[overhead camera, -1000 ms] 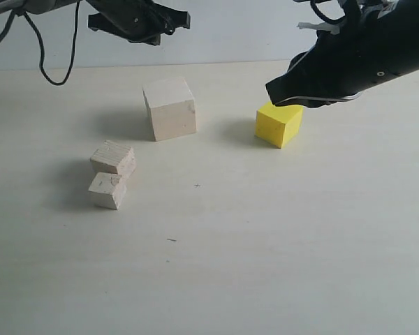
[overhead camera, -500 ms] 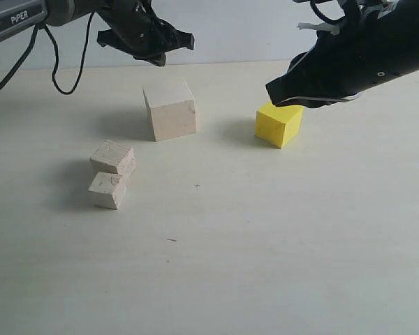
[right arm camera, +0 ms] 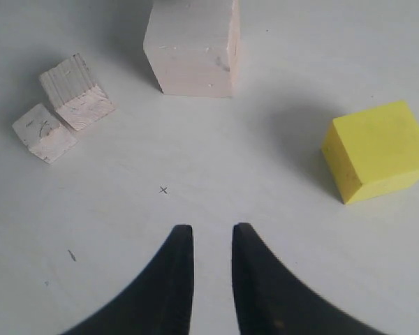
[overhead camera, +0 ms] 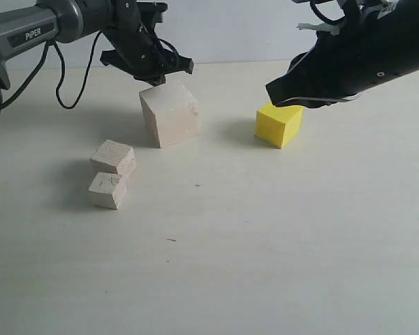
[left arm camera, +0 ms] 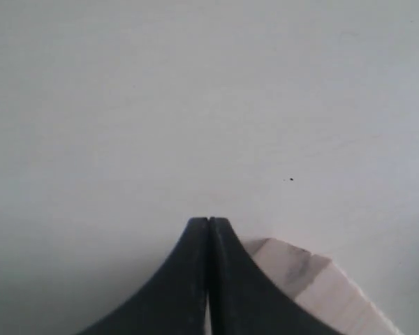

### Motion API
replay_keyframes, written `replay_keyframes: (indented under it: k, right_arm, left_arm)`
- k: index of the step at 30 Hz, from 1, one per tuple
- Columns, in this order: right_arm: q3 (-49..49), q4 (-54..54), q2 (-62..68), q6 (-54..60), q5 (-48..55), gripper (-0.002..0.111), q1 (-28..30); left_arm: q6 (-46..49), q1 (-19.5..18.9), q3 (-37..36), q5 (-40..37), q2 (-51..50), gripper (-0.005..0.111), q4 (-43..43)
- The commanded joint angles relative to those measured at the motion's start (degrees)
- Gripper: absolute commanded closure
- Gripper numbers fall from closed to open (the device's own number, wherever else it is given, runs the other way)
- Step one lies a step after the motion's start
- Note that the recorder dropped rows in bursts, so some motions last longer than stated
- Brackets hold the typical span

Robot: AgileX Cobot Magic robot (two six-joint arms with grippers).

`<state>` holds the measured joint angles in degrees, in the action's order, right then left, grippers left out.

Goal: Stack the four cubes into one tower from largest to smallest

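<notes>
Under the left gripper (overhead camera: 156, 75): large pale cube (overhead camera: 170, 115) sits askew, nothing stacked yet.
Exterior view: left jaws pressed together, tips at the cube's far top edge; contact likely, not certain. Yellow cube (overhead camera: 279, 124) lies just below the right gripper (overhead camera: 278, 94); striped cube (overhead camera: 113, 158) and small cube (overhead camera: 107, 190) seem to touch each other, well apart from both grippers. Left wrist view: closed tips, cube corner (left arm camera: 314, 286) just beside them. Right wrist view: right gripper (right arm camera: 211, 234) slightly spread, holding nothing, all four cubes ahead on the table (right arm camera: 377, 265). Risk: closed tips can only shove, so the large cube may tip or skid. The right gap looks narrower than the yellow cube. No containers in sight.
</notes>
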<state>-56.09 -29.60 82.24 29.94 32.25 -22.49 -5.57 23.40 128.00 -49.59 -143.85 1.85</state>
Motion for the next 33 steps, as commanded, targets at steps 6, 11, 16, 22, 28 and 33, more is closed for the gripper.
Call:
replay_keyframes:
  k: [6, 11, 16, 22, 28, 33]
  right_arm:
    - [-0.33, 0.25, -0.24, 0.02, -0.68, 0.087, 0.14]
    - [-0.33, 1.88, -0.24, 0.02, -0.75, 0.087, 0.14]
    - [-0.33, 4.61, -0.24, 0.02, -1.61, 0.087, 0.14]
    - [-0.33, 6.78, -0.24, -4.72, -9.11, 0.087, 0.14]
    - [-0.33, 18.42, -0.24, -16.25, -13.66, 0.087, 1.9]
    - [-0.33, 21.28, -0.24, -20.08, -12.74, 0.087, 4.04]
  left_arm:
    - [13.15, -0.12, 0.24, -3.26, 0.07, 0.107, 11.2]
    - [14.56, -0.12, 0.24, -6.79, 0.07, 0.107, 12.49]
    - [15.82, 0.11, 0.24, -11.42, 0.07, 0.107, 12.74]
    - [15.91, 0.82, 0.12, -14.19, 0.07, 0.107, 13.77]
    - [19.56, 1.8, 0.12, -16.16, 0.07, 0.107, 15.6]
    - [21.85, 2.77, 0.12, -17.97, 0.07, 0.107, 16.22]
